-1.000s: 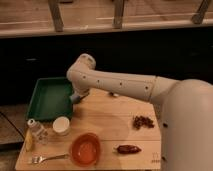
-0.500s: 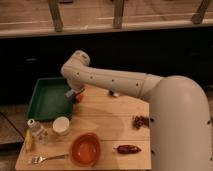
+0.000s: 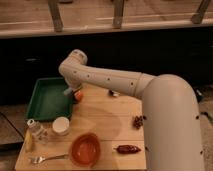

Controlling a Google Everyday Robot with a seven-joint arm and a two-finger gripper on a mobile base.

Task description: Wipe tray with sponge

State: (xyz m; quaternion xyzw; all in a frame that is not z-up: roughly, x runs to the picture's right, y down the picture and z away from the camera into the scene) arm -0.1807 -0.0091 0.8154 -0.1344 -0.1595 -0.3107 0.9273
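We see the white arm reach in from the right, bend at its elbow and drop down toward the tray's right rim. The gripper hangs there, well above the rim, with its fingers drawn tight together. A small pale blue patch at its tip looks to us like the sponge, pinched between the fingers. It sits over the right edge of the tray. We cannot tell whether it touches the tray floor. A small orange thing shows just right of the gripper, and we cannot make out what it is.

The green tray lies flat on the rear left corner of the wooden table. In front of the tray stands a white cup, and left of the cup a small bottle. An orange bowl sits near the front edge, with a fork lying to its left. To the right of the bowl we find a red pepper, and behind that a dark red cluster, close to the arm's wide base.
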